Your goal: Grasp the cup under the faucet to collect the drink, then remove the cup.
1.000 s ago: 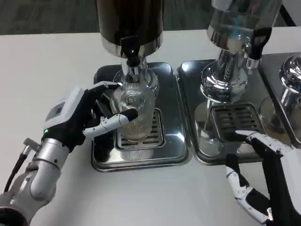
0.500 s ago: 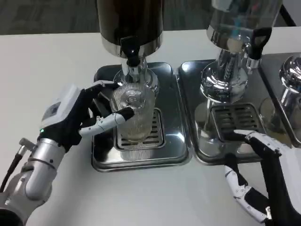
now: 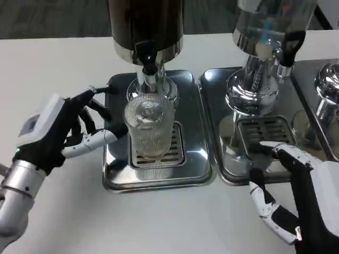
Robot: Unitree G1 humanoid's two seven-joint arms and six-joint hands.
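White counter (image 3: 175, 222) runs bare along its near edge, and my right hand (image 3: 296, 198) sits nearest to me at the near right corner, fingers spread apart and holding nothing; its upper fingertips reach past the front rim of the right-hand steel tray (image 3: 212, 127).

My left hand (image 3: 58, 132) is over the left side of the counter, just beside the left-hand steel tray (image 3: 116, 182). It is empty too, fingers slightly spread toward the cup (image 3: 150, 127) but apart from it; one pale finger points at the cup's lower side and stops short of the glass, and the dark fingers above it hang over the tray's left rim.

That ribbed clear cup stands upright on the slotted drain grate (image 3: 159, 159) in the middle of the left tray, directly below the black faucet (image 3: 146, 59) of the dark drink dispenser (image 3: 146, 26) at the far edge. Whether any drink is in the cup I cannot tell.

On the right tray, farther back, a second dispenser (image 3: 267, 29) with a clear tank rises on a shiny chrome stand (image 3: 249, 92), with its own grate (image 3: 262, 135) in front. Another chrome stand (image 3: 328, 90) shows at the counter's far right edge.
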